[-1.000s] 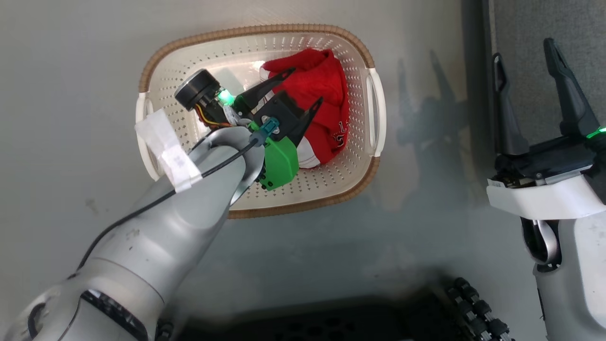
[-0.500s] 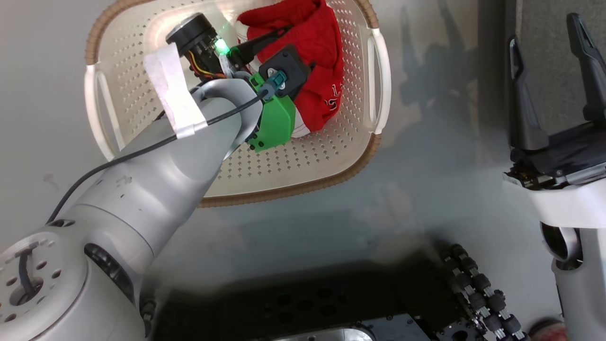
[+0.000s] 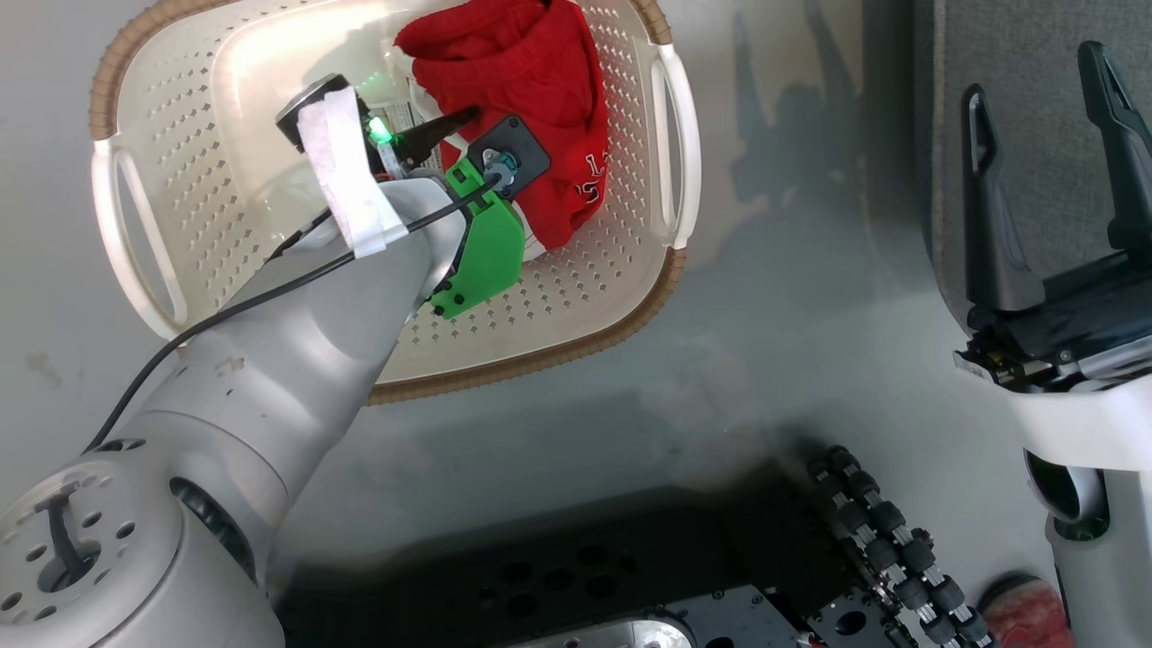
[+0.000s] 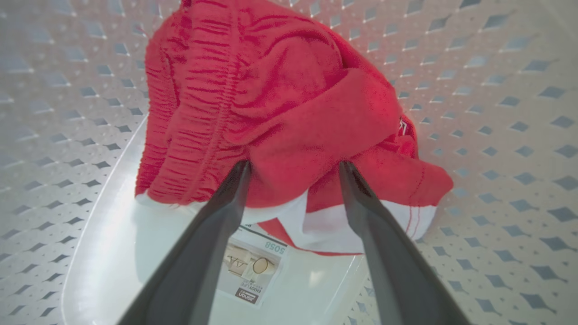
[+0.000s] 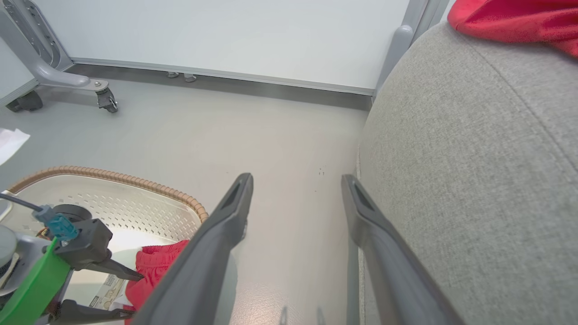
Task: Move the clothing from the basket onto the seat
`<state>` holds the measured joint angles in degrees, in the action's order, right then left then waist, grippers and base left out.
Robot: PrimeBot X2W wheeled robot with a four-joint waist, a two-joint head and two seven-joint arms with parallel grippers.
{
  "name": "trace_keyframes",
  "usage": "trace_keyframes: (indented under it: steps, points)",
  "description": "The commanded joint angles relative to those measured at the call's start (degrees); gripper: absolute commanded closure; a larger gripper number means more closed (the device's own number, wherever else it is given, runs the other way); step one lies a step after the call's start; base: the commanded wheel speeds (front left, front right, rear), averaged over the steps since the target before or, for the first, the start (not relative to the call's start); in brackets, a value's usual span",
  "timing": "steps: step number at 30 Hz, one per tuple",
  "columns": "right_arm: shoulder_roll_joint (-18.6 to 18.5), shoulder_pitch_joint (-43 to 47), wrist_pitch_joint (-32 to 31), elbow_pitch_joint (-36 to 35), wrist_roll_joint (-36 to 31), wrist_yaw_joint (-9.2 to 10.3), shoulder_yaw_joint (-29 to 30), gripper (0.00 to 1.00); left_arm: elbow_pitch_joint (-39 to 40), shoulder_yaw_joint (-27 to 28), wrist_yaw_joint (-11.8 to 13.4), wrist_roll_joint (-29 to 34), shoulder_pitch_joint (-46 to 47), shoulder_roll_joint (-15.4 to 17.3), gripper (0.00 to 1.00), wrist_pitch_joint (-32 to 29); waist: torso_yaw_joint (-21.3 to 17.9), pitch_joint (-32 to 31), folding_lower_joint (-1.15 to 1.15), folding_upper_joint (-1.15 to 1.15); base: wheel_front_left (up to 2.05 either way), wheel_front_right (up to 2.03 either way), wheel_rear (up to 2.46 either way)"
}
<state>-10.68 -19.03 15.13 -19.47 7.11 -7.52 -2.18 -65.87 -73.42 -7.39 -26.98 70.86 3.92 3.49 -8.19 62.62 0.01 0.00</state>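
**Grey floor (image 3: 765,360), left arm deep in the basket (image 3: 540,355)**

Smooth grey flooring carries the cream perforated basket, and the seat (image 5: 474,158) rises just beside it on the robot's right.

From the head camera, the red garment (image 3: 522,99) lies bunched against the basket's far right wall, a strip of printed lettering showing at its edge. The left forearm slants down over the near rim into the basket, its wrist and green mount covering only the near left edge of the cloth.

The left wrist camera gives what that forearm hides. The left gripper (image 4: 294,164) has its jaws spread wide, with both tips at the near edge of the garment and a thick fold between them. White trim peeks out below. A paper label (image 4: 250,266) is on the basket's smooth bottom between the fingers.

The right wrist camera adds the surroundings: a pale wall (image 5: 226,36), a caster (image 5: 107,98) on a grey frame, and a second red garment (image 5: 510,20) lying on top of the seat.

The right gripper (image 3: 1035,70) is raised beside the seat's rounded front. Its fingers point away from the robot, spread apart and holding nothing.
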Motion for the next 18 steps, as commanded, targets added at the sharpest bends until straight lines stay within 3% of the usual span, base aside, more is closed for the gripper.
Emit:
trace_keyframes:
  steps: [1,13,14,15,16,18]
  points:
    - [-0.13,0.92,0.03,-0.42,0.36,0.06,0.26,0.00,-0.42,0.03,-0.14,0.91,-0.89,0.15,0.00,-0.94,-0.17,-0.01,-0.01,0.00,0.00,0.00,0.00]
    - [0.19,2.32,0.03,-1.40,0.36,0.06,0.66,0.00,-3.47,0.02,-0.14,1.41,-0.05,-0.05,0.00,-1.75,-0.02,0.55,-0.01,0.00,0.00,0.00,0.00]
    - [0.17,2.47,0.03,-1.49,0.38,0.06,0.68,0.00,-3.79,0.02,-0.14,1.27,-0.07,-0.14,0.14,-1.89,0.03,0.58,-0.01,0.00,0.00,0.00,0.00]
    - [0.17,2.58,0.03,-1.61,0.37,0.06,0.63,0.00,-3.99,0.02,-0.14,0.94,-0.16,-0.20,0.45,-2.05,0.04,0.60,-0.01,0.00,0.00,0.00,0.00]
    - [0.14,2.70,0.03,-1.76,0.36,0.06,0.60,0.00,-4.21,0.01,-0.14,0.69,0.00,-0.28,0.60,-1.99,0.07,0.65,-0.01,0.00,0.00,0.00,0.00]
    - [0.08,2.85,0.03,-2.00,0.45,0.06,0.58,0.00,-4.67,0.02,-0.14,0.51,0.01,-0.32,0.98,-1.67,0.01,0.73,-0.01,0.00,0.00,0.00,0.00]
